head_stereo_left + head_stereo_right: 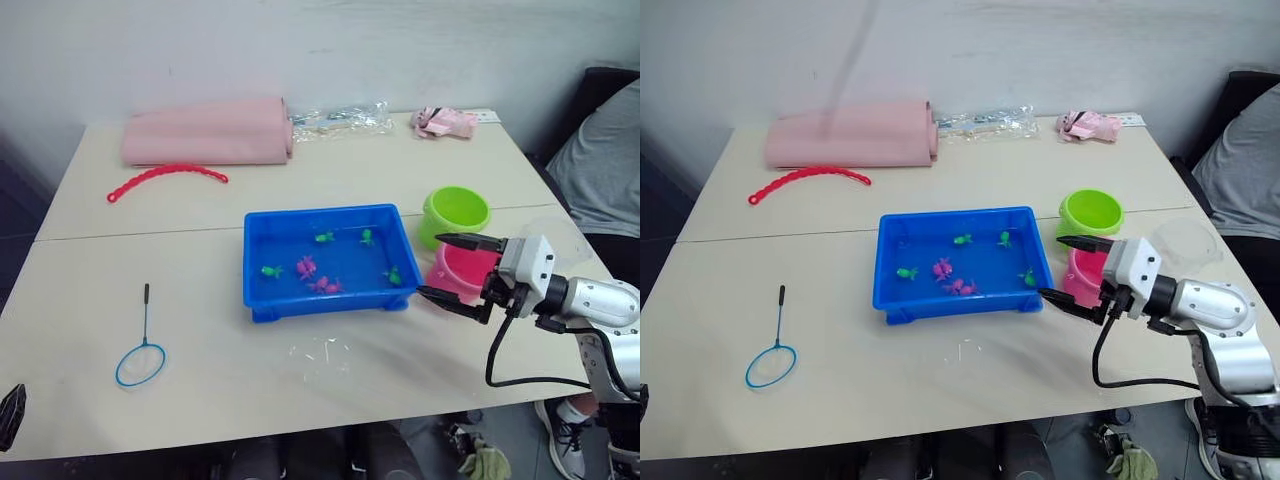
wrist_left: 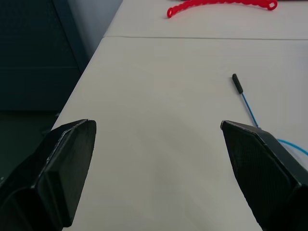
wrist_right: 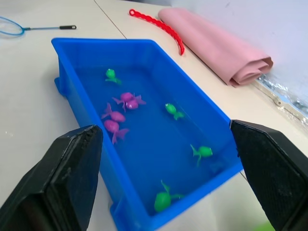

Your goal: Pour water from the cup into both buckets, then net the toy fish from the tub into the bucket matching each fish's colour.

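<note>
Right gripper (image 1: pixel 455 268) spread wide and empty, hovering over the pink bucket (image 1: pixel 462 269) just beside the right end of the blue tub (image 1: pixel 262 262), lime green bucket (image 1: pixel 455 212) touching behind. Inside the tub, shallow water with tiny green and magenta toy fish (image 3: pixel 123 103) scattered loose; open tabletop left of it, where the net (image 1: pixel 141 356) lies flat. Left gripper (image 2: pixel 159 144) also wide open, well above bare table near the net's handle and the table's left edge.
</note>
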